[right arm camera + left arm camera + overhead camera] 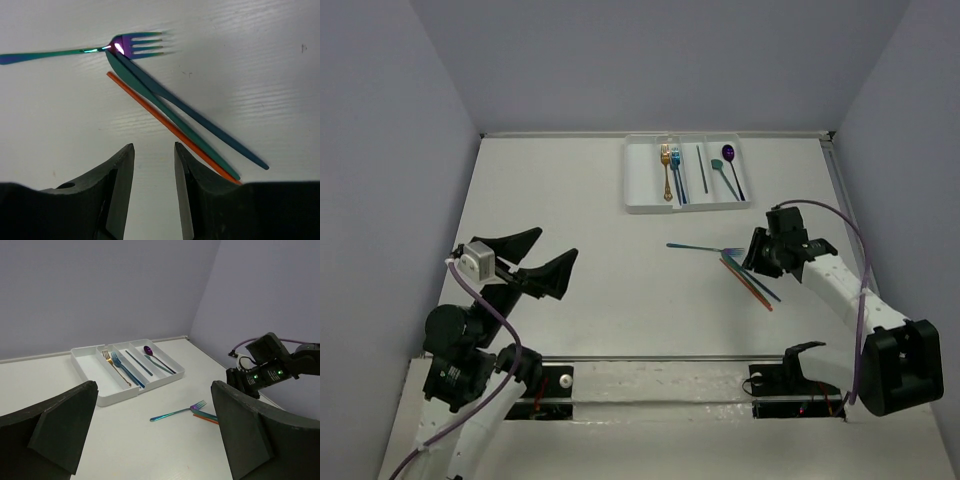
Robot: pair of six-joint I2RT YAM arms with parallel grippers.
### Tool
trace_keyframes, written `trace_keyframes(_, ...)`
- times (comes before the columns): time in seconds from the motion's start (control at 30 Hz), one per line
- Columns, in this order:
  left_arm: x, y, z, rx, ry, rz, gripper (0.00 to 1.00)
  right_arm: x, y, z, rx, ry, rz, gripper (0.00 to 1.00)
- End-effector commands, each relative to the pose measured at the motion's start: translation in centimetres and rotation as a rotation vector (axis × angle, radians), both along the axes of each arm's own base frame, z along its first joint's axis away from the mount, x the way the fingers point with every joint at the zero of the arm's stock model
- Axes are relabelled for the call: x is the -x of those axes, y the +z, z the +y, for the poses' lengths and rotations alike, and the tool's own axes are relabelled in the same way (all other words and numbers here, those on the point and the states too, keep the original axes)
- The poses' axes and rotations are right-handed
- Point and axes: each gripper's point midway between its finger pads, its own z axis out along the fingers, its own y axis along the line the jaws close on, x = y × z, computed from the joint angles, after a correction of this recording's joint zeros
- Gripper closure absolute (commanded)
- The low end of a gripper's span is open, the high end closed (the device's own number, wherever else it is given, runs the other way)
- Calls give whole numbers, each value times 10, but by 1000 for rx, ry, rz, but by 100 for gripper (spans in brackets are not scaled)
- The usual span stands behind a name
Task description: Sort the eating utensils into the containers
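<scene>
the white tray (640, 182) lies at the far middle of the table (570, 320), its long compartments side by side. its leftmost compartment has nothing in it. the next one holds a gold fork (666, 170) and a blue fork (676, 172), close together. a dark thin stick (701, 168) lies alone in the third. a purple spoon (728, 153) and a teal spoon (723, 174) share the rightmost one.

four utensils lie loose on the table nearer the arms, to the right. an iridescent teal fork (75, 51) with purple tines lies crosswise. from under its neck a teal stick (165, 107) and a blue stick (210, 125) fan out, and an orange stick (160, 118) lies just beside the teal one.

the right gripper (154, 185) is over the table close to the near ends of these sticks, its jaws only narrowly apart with nothing between them. the left gripper (542, 258) hangs well apart on the left side, spread wide and holding nothing.
</scene>
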Motion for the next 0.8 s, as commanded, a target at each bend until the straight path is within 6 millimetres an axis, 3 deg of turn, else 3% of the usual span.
trace_keyframes(0.0, 15, 32, 8, 43, 9, -98, 1, 19, -18, -1, 18, 8, 112, 56)
trace_keyframes(0.43, 19, 33, 8, 44, 1, -105, 1, 15, -50, 5, 7, 20, 160, 59)
trace_keyframes(0.77, 20, 33, 6, 42, -11, -104, 1, 11, -60, 8, 25, 34, 180, 59)
